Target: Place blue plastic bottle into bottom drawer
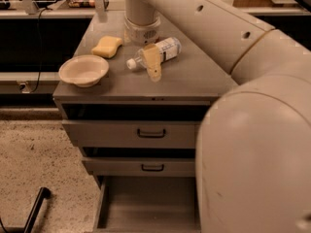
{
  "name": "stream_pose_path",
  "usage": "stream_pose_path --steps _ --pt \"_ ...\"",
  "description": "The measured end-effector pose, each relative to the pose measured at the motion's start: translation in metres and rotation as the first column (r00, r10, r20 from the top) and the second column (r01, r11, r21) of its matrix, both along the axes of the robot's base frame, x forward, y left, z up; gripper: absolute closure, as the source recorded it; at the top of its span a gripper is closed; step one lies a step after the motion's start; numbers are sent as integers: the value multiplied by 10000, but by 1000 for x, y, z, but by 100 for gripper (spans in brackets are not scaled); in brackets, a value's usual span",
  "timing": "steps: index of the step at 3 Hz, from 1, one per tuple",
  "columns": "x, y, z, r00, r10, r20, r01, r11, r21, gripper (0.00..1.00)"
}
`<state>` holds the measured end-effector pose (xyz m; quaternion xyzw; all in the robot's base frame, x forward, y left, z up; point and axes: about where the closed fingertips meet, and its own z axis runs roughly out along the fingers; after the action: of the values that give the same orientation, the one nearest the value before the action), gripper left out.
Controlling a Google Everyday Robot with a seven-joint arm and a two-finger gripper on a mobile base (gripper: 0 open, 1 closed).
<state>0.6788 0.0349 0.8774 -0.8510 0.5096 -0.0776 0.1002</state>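
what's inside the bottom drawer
In the bottom drawer only grey floor shows; its right side is hidden behind the robot arm. The blue plastic bottle lies on the cabinet top, under the gripper.

Upper centre: the robot's cream two-finger gripper [152,65] hangs over a small blue plastic bottle [166,48] lying on the grey cabinet top [194,77]. Below, the grey metal bottom drawer [146,204] stands open.
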Motion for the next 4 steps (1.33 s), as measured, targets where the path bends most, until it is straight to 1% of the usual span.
stream_pose_path --steps 1,2,3,4 --pt "31 12 -17 9990 308 -322 -298 9991 303 10" --pt "50 20 -30 9977 424 -529 -413 9989 214 25" --pt "64 30 -41 9960 565 -695 -559 9984 105 33" --pt "69 37 -43 9953 648 -718 -638 9978 160 55"
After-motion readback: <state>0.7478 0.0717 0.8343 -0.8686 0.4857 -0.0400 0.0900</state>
